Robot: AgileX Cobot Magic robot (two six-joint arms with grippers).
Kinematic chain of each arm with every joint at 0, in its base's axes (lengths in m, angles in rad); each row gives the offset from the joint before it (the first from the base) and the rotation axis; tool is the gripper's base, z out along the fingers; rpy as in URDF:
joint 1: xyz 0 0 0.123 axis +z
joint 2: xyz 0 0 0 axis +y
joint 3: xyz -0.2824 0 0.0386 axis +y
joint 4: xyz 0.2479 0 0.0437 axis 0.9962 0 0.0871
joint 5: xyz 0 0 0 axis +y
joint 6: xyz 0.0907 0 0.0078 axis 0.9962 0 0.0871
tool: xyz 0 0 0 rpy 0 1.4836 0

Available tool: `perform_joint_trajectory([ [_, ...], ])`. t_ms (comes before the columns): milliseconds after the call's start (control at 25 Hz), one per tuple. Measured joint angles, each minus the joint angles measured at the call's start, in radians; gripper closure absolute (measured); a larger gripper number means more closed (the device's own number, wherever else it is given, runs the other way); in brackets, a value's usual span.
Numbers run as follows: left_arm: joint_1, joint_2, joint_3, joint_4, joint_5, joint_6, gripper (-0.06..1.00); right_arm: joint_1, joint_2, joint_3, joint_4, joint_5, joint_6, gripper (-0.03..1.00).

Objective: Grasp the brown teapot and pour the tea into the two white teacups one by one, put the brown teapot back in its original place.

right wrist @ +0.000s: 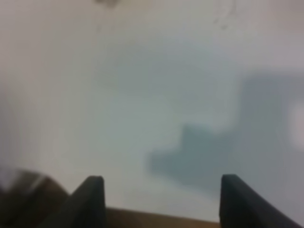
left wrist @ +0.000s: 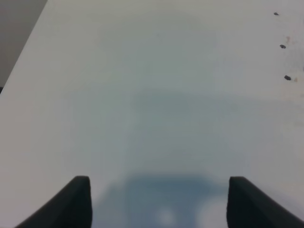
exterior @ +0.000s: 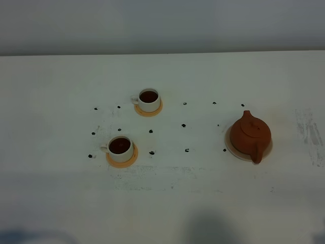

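Note:
The brown teapot (exterior: 250,136) stands upright on its pale beige round coaster (exterior: 229,147) at the right of the table, spout toward the back, handle toward the front. Two white teacups hold dark tea: the far one (exterior: 148,99) and the near one (exterior: 120,148), each on a small orange-tan coaster. Neither arm shows in the exterior high view. My left gripper (left wrist: 159,202) is open over bare white table. My right gripper (right wrist: 161,202) is open too, with only blurred tabletop and shadow between its fingers.
Small dark marks (exterior: 151,152) dot the white table (exterior: 61,193) around the cups. Grey scuffs (exterior: 310,134) lie near the right edge. The table's left edge (left wrist: 23,61) shows in the left wrist view. A brown edge (right wrist: 152,221) runs under the right gripper.

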Motion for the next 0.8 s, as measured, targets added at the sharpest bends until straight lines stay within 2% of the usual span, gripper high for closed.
perform_joint_trajectory([
  [160, 0.000, 0.000, 0.000, 0.000, 0.000, 0.000, 0.37, -0.120, -0.097, 0.000, 0.011, 0.000, -0.009, 0.46],
  [280, 0.000, 0.000, 0.000, 0.000, 0.000, 0.000, 0.37, -0.176, -0.180, 0.000, 0.012, 0.000, -0.012, 0.46],
  [800, 0.000, 0.000, 0.000, 0.000, 0.000, 0.000, 0.37, -0.197, -0.417, 0.004, 0.016, 0.001, -0.015, 0.46],
])
